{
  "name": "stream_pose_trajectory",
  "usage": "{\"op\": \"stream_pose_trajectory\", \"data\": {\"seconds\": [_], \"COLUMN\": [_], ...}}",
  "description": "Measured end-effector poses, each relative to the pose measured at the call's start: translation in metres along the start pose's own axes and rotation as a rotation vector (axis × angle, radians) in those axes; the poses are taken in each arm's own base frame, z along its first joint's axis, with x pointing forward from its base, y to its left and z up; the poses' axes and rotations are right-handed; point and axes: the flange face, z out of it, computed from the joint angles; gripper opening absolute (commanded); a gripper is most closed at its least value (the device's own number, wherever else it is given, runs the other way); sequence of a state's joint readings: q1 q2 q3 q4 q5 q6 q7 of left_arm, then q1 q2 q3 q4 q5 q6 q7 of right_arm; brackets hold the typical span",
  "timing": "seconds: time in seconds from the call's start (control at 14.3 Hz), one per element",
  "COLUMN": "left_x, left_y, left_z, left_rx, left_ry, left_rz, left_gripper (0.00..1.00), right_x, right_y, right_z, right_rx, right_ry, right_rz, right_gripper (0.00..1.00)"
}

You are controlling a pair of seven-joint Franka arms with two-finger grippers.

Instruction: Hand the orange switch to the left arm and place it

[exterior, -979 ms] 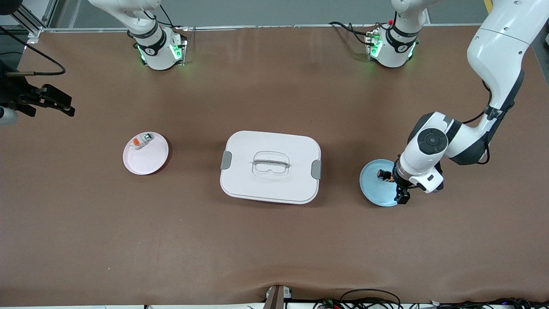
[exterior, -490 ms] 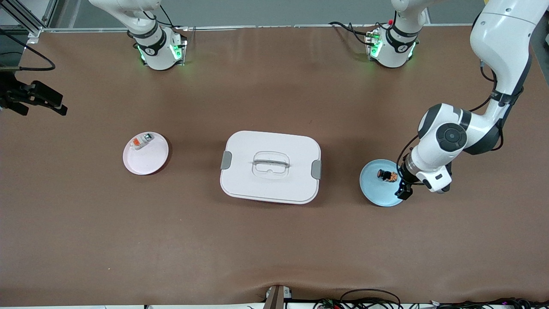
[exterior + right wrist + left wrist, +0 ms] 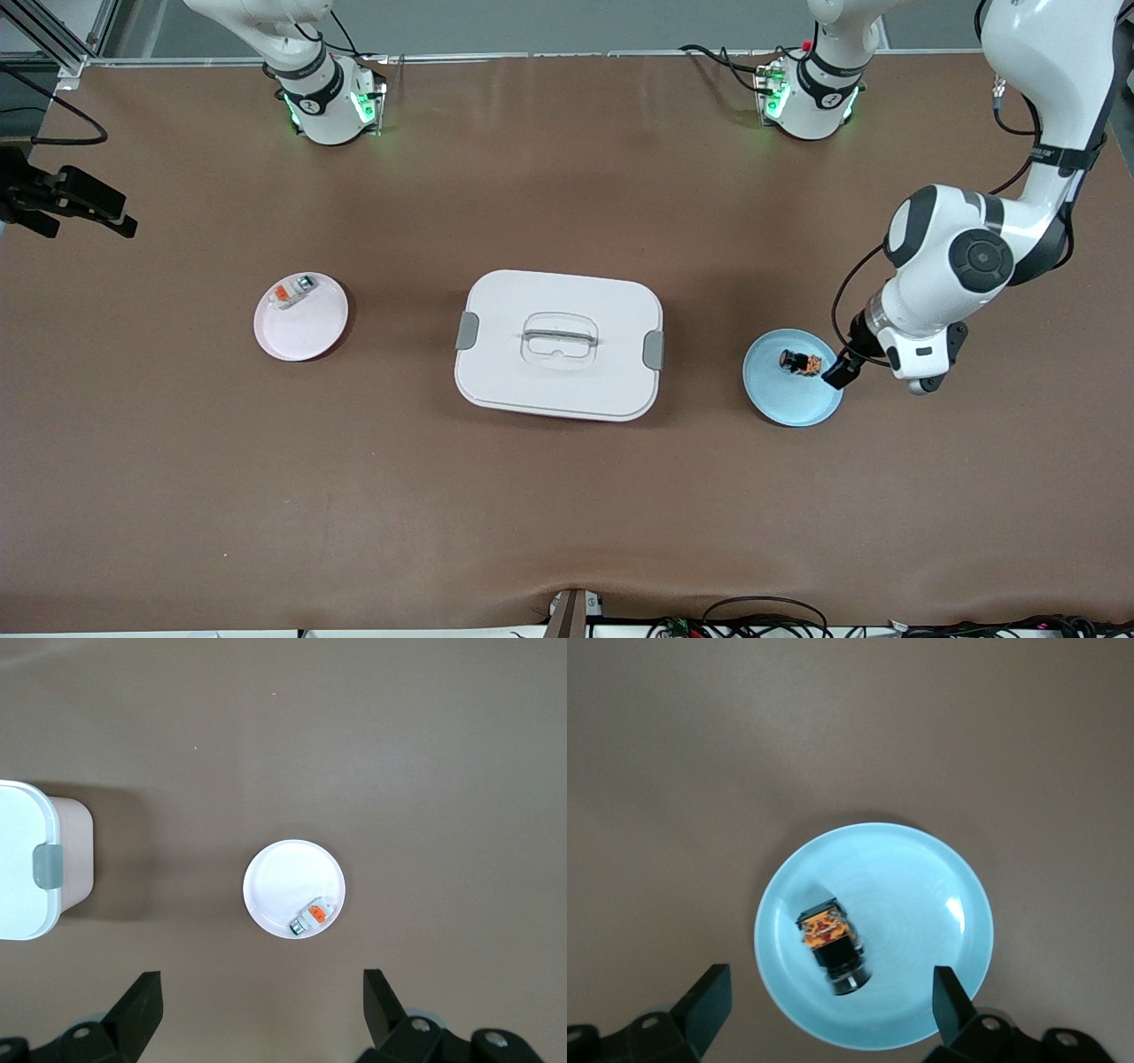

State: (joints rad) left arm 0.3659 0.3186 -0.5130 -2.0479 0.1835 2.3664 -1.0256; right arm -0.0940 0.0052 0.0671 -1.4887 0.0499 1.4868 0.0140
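Observation:
The orange switch (image 3: 800,361) lies on its side on the blue plate (image 3: 784,399), toward the left arm's end of the table. In the left wrist view the switch (image 3: 831,943) lies on the plate (image 3: 921,895) between my open fingers. My left gripper (image 3: 840,370) (image 3: 830,1003) is open and empty, raised over the plate's rim. The white box (image 3: 558,344) stands at the table's middle, lid on. My right gripper (image 3: 106,213) (image 3: 263,1001) is open and empty, high over the right arm's end of the table.
A pink plate (image 3: 310,332) holds a whitish-grey component with an orange patch (image 3: 292,291), toward the right arm's end. The right wrist view shows that plate (image 3: 283,873), the component (image 3: 314,918) and the box's corner with a grey latch (image 3: 27,859). Cables lie along the table's front edge.
My left gripper has risen and drawn back from over the blue plate toward the left arm's end. The switch stays on the plate. The right gripper has barely moved.

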Motion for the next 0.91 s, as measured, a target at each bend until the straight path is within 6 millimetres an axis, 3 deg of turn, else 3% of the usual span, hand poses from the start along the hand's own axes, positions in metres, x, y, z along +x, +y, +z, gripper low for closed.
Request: {"op": "stream_pose_trajectory", "data": {"seconds": [0.35,0.56,0.91], "left_x": [-0.008,-0.012,0.0], "left_y": [-0.019,-0.024,-0.043], "left_z": [-0.012,-0.03,-0.062], "left_rx": [0.001,-0.015,-0.01], "left_ry": [-0.008,0.006,0.035], "left_rz": [0.339,0.472,0.749], "left_gripper": [1.0,1.0,1.0], "right_x": [0.0,0.0,0.0], "right_y": [0.0,0.0,0.0], "right_z": [0.0,0.0,-0.001], "right_rx": [0.0,-0.002,-0.002], "right_ry": [0.0,0.001,0.002], "right_rz": [-0.002,-0.003,-0.004], "right_gripper": [1.0,1.0,1.0]}}
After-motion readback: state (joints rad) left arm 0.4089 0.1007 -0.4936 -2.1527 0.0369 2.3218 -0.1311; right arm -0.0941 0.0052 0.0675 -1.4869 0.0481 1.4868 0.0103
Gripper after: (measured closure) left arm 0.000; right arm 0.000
